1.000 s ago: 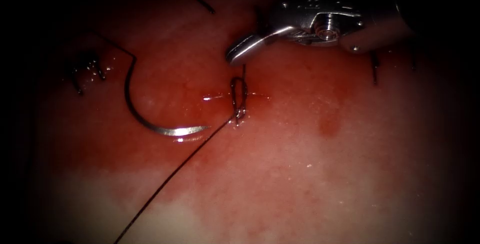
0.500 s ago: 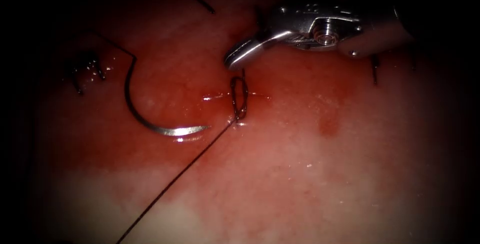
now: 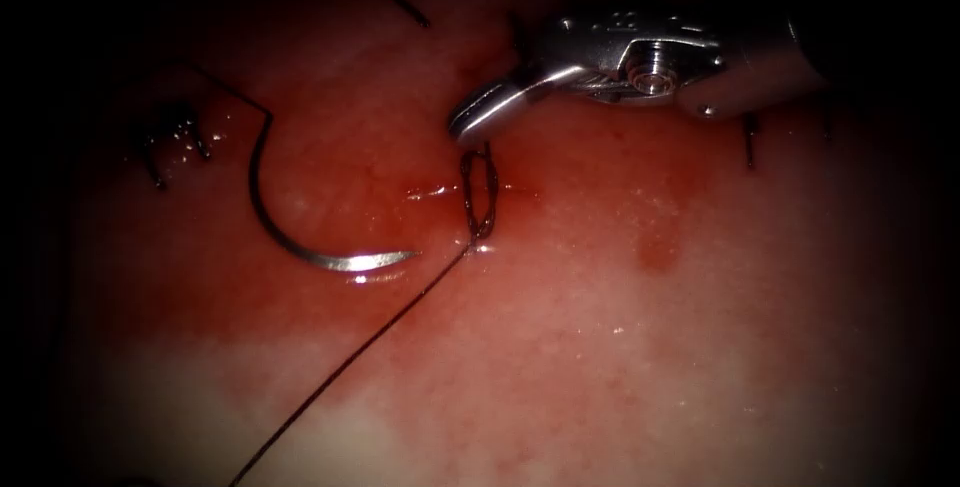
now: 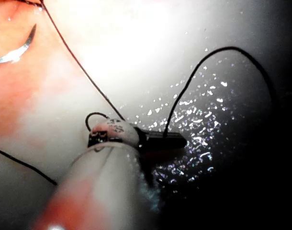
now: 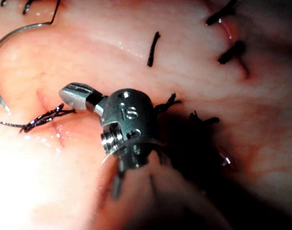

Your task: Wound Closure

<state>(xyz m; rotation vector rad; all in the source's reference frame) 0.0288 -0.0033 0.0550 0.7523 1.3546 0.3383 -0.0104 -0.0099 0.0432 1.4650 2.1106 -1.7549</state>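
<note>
The tissue [image 3: 620, 347] lies wet with red fluid [image 3: 360, 177], and the needle [image 3: 300, 247] rests free on it, left of the cut [image 3: 470, 190]. My right fingers [image 3: 470, 117] hover closed and empty above the twisted thread [image 3: 480, 197] there. My left fingers [image 4: 177, 140] grip thread, closed.

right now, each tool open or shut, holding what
left tool: shut on the thread.
right tool: shut, hold cannot be told.
needle: free on the tissue.
</note>
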